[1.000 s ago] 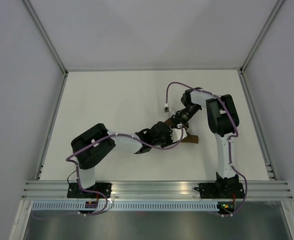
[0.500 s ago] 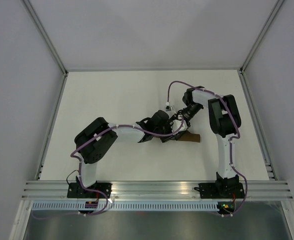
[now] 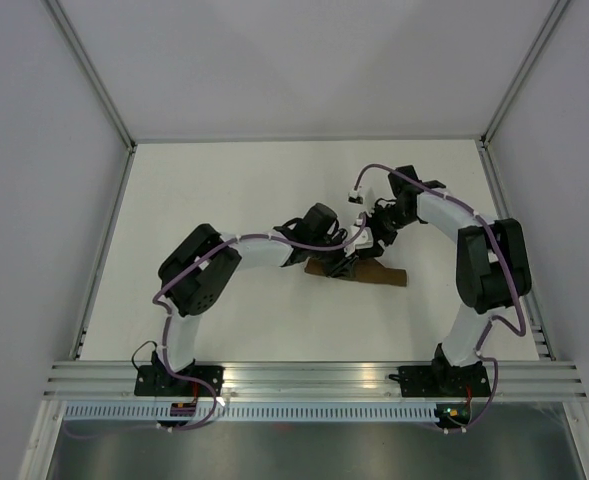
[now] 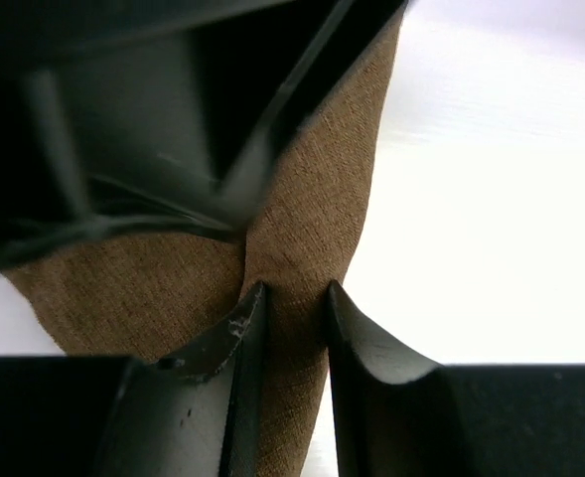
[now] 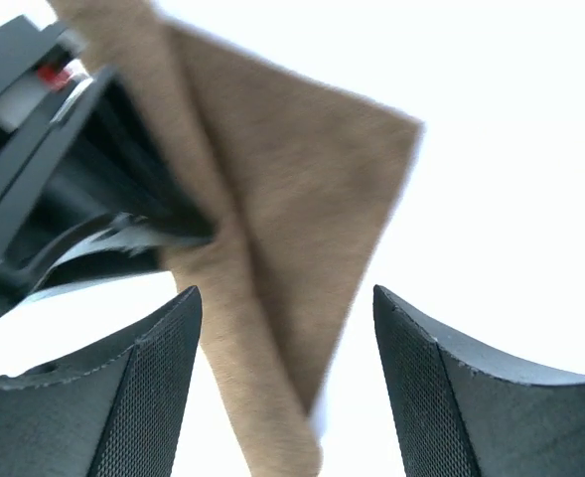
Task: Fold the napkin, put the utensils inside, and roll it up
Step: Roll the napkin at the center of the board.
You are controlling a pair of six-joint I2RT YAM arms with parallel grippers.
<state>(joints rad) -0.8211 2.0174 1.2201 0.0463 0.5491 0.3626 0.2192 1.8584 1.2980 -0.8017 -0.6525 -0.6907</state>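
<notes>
The brown napkin [image 3: 384, 275] lies as a narrow folded bundle on the white table, right of centre. My left gripper [image 3: 342, 262] is down on its left part. In the left wrist view the left gripper [image 4: 294, 293] has its jaws drawn close, and a fold of the napkin [image 4: 312, 199] fills the gap between them. My right gripper [image 3: 372, 243] hovers just behind the bundle. In the right wrist view the right gripper [image 5: 287, 289] is open wide, with the napkin [image 5: 292, 199] below and beyond its fingers, untouched. The utensils are hidden.
The white table [image 3: 224, 190] is fenced by a low metal frame, with a rail [image 3: 314, 378] along the near edge. The two black wrists crowd together over the bundle; the left gripper's body [image 5: 54, 179] fills the right wrist view's left side.
The right gripper has opened and let go of the napkin, and its arm has swung out to the right. The left gripper has slid onto the bundle and narrowed on the cloth.
</notes>
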